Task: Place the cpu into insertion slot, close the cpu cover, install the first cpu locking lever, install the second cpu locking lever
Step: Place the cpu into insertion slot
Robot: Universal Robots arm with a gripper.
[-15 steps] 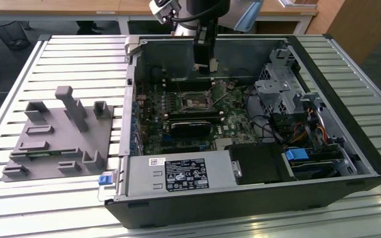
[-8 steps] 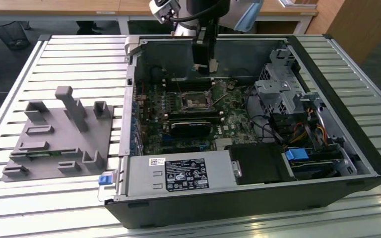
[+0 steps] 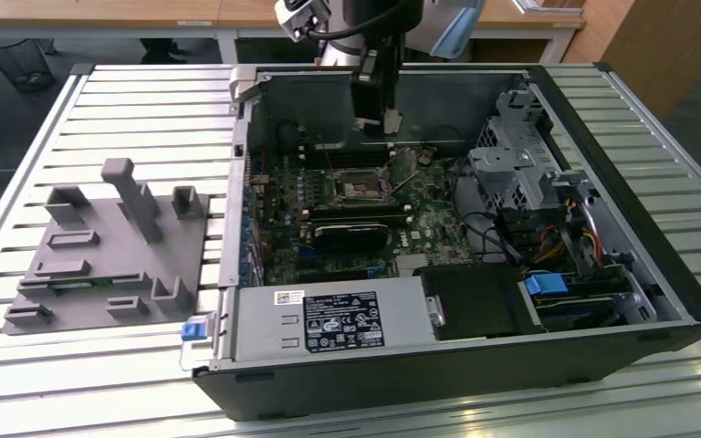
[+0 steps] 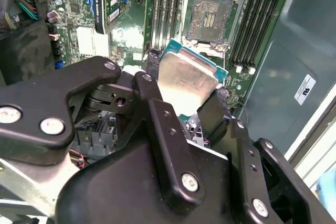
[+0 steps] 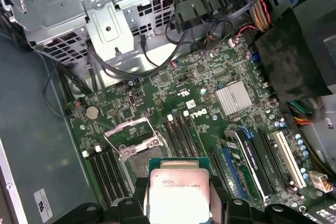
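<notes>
In the exterior view the gripper (image 3: 381,130) hangs above the far part of the open computer case (image 3: 643,237), over the motherboard (image 3: 326,205), with the insertion slot (image 3: 360,187) just nearer than it. In the second wrist view its black fingers (image 4: 216,106) are clenched on the cpu (image 4: 186,77), metal top showing, held clear of the slot, whose dark centre lies bare. In the first wrist view the cpu cover (image 5: 139,148) looks raised beyond the chip. By my reckoning nothing is seated yet: placing, cover and both levers remain.
</notes>
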